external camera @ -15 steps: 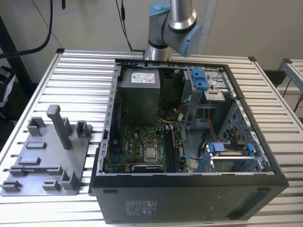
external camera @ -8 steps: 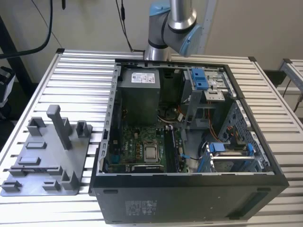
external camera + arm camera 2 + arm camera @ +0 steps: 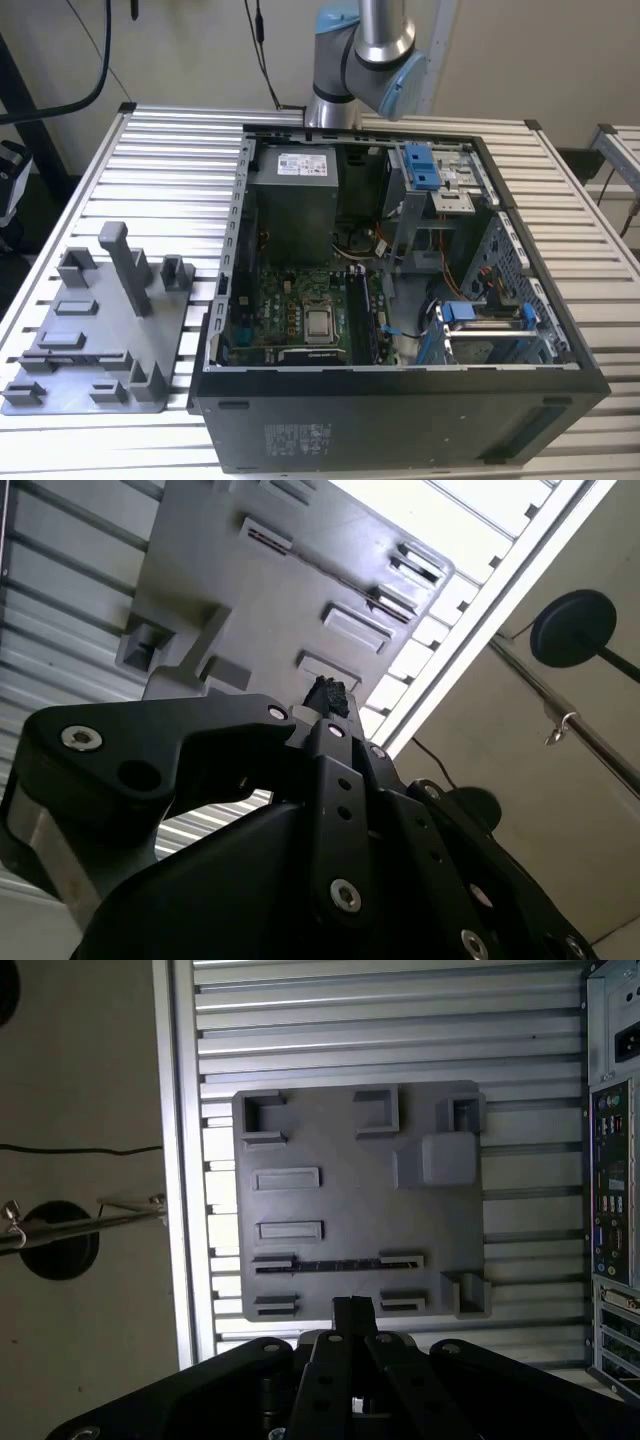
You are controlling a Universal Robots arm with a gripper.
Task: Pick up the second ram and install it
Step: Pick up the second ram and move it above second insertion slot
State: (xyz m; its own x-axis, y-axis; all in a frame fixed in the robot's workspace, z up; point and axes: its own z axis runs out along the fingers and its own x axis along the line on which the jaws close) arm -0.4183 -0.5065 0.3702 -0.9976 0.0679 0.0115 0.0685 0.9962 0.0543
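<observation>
Grey holder tray (image 3: pixel 350 1185) bearing second ram (image 3: pixel 340 1264) edge-on; end effector (image 3: pixel 352 1306) clenched, empty, above it

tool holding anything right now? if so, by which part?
Nothing is held: the tool is shut with nothing between its fingertips, facing the grey holder tray.

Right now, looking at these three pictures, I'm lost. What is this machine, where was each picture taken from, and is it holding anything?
It is one robot arm, seen in the exterior view beyond an open computer case on a slatted table. The other two pictures come from cameras riding near the arm's wrist, looking past its black hand down at a grey holder plate. The hand looks shut, with nothing between its fingers. A thin dark strip stands in one slot of the plate; it may be the memory stick, but I cannot tell.
</observation>
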